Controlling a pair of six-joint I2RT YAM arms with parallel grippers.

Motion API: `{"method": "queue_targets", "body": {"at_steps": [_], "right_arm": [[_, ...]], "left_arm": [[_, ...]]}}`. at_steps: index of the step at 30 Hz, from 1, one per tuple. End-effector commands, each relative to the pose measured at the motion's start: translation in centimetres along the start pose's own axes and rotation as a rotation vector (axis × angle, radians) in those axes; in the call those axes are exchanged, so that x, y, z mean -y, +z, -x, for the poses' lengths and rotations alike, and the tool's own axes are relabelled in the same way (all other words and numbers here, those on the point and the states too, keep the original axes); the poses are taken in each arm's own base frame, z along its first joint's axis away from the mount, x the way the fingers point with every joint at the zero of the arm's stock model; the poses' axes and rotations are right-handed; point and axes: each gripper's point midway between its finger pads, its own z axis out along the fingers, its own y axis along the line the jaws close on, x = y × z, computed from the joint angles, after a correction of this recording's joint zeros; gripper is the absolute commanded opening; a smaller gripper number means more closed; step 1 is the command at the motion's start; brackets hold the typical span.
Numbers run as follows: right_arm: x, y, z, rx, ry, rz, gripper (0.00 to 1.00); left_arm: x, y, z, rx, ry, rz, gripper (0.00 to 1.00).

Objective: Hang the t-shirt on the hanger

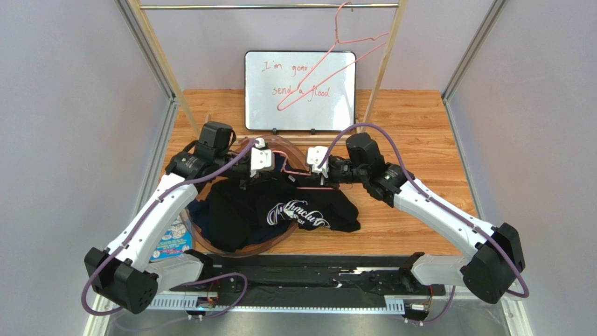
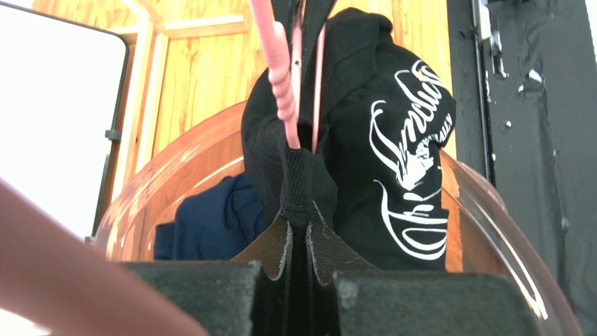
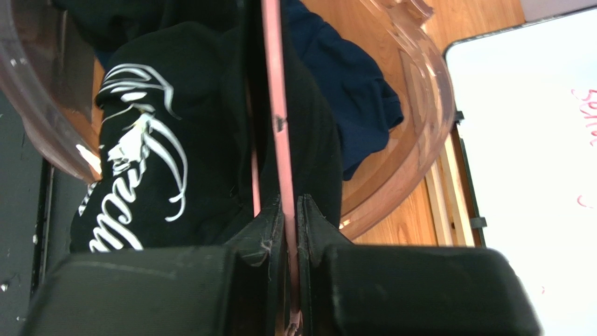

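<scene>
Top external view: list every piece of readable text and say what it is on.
"I'm your" / "send a flood": red handwriting on the whiteboard, second word uncertain.
White cursive print on the t-shirt: too stylised and creased to read.
Blue printed card: too small to read.

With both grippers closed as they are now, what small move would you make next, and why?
Probably hold the hanger steady with the right gripper, which is clamped on its pink wire, and draw the left gripper slightly away, pulling the pinched edge of the t-shirt along the wire. The shirt hangs bunched beside the wire, not spread across it.
</scene>
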Motion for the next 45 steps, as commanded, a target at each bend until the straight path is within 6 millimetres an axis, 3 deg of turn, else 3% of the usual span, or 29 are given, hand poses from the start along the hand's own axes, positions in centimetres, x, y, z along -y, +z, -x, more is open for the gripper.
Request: {"method": "queue_targets", "body": {"at_steps": [1, 3, 6, 8, 9, 11, 12, 13, 18, 22, 25, 27, 33, 45], "right_arm": [[4.5, -1.7, 5.6, 0.089, 0.110, -0.210, 0.45], [4.2, -2.6, 5.1, 0.053, 0.257, -0.240, 0.79], [3.9, -4.7, 4.8, 0.026, 0.351, -0.315, 0.82], [4.0, -6.0, 3.5, -0.013, 0.390, -0.392, 0.76], [4.0, -6.4, 3.0, -0.026, 0.396, -0.414, 0.62], [3.1, -6.8, 1.5, -0.074, 0.404, -0.417, 0.44], [2.4, -6.7, 1.4, -0.086, 0.406, -0.390, 0.25], [1.2, -6.3, 1.5, -0.098, 0.395, -0.344, 0.21], [-3.7, -3.9, 0.6, -0.151, 0.311, -0.178, 0.13], [-5.1, -2.0, -1.5, -0.202, 0.259, -0.136, 0.16], [-3.3, -0.7, -3.1, -0.251, 0.253, -0.223, 0.19], [-2.2, -0.1, -3.0, -0.235, 0.258, -0.272, 0.28], [-0.3, 0.6, -5.2, -0.276, 0.242, -0.392, 0.23], [2.5, -3.3, -6.2, -0.281, 0.301, -0.535, 0.26]], "left_arm": [[0.6, -0.2, 2.5, 0.048, -0.034, -0.015, 0.00], [-0.6, -0.5, 2.4, 0.025, -0.079, 0.051, 0.00], [-1.7, -0.9, 2.7, 0.025, -0.155, 0.130, 0.00], [-2.6, -1.2, 2.8, 0.021, -0.224, 0.194, 0.00], [-2.9, -1.3, 2.8, 0.019, -0.252, 0.213, 0.00], [-3.3, -1.4, 2.9, 0.013, -0.315, 0.247, 0.00], [-3.5, -1.5, 2.8, 0.011, -0.333, 0.258, 0.00], [-3.8, -1.6, 3.0, 0.011, -0.344, 0.272, 0.00], [-4.0, -1.8, 3.3, 0.020, -0.374, 0.294, 0.00], [-3.9, -1.8, 3.4, 0.025, -0.390, 0.292, 0.00], [-3.9, -1.9, 3.4, 0.025, -0.385, 0.295, 0.00], [-3.8, -2.1, 3.5, 0.027, -0.382, 0.301, 0.00], [-3.6, -2.4, 3.4, 0.021, -0.370, 0.307, 0.00], [-3.3, -2.5, 3.4, 0.024, -0.354, 0.305, 0.00]]}}
